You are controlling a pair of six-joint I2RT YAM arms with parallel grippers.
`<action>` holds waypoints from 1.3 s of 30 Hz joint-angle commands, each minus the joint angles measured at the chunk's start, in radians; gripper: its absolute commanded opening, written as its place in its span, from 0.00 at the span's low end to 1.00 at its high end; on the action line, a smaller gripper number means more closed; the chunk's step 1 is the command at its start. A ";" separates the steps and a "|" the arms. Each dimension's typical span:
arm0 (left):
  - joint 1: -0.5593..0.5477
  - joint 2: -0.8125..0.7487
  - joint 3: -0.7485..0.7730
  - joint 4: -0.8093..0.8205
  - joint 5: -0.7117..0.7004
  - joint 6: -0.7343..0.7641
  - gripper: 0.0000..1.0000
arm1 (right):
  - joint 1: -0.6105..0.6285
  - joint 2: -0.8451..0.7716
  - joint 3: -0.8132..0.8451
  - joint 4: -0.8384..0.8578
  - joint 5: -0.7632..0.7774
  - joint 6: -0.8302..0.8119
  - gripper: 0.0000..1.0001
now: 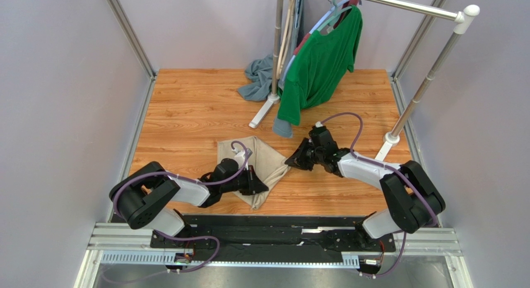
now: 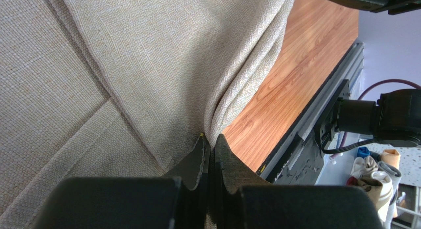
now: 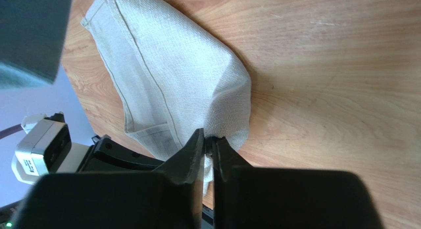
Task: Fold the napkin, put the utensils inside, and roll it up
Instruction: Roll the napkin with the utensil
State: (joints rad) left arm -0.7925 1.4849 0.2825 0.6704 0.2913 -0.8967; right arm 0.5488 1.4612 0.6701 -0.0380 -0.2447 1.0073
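The beige napkin lies bunched and partly folded on the wooden table between my two arms. My left gripper is shut on the napkin's near edge; in the left wrist view the cloth drapes in folds from the jaws. My right gripper is shut on the napkin's right corner; in the right wrist view the cloth stretches away from the jaws. The fork is not in view.
A clothes rack's post and foot stand behind the napkin, with a green shirt hanging low and a grey-blue cloth on the table. A second rack foot stands at the right. The table's metal front rail lies close by.
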 commanded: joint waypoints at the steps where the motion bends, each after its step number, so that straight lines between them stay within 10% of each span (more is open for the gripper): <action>1: -0.008 -0.015 -0.009 0.024 0.034 -0.001 0.00 | 0.005 0.042 0.065 0.085 0.004 0.019 0.03; 16: -0.007 0.026 -0.019 0.055 0.031 -0.036 0.00 | 0.026 0.224 0.169 0.085 0.076 -0.001 0.02; 22: -0.002 0.073 -0.054 0.109 0.016 -0.110 0.00 | 0.036 0.265 0.195 0.116 0.038 -0.027 0.17; 27: 0.001 0.103 -0.066 0.147 0.009 -0.145 0.00 | 0.037 0.145 0.204 0.096 0.045 -0.125 0.48; 39: 0.006 0.094 -0.069 0.110 -0.014 -0.166 0.00 | 0.071 -0.075 0.026 0.029 0.073 -0.098 0.49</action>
State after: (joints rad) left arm -0.7898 1.5719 0.2325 0.8410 0.2924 -1.0653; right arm 0.5892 1.3766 0.7666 -0.0071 -0.1566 0.8711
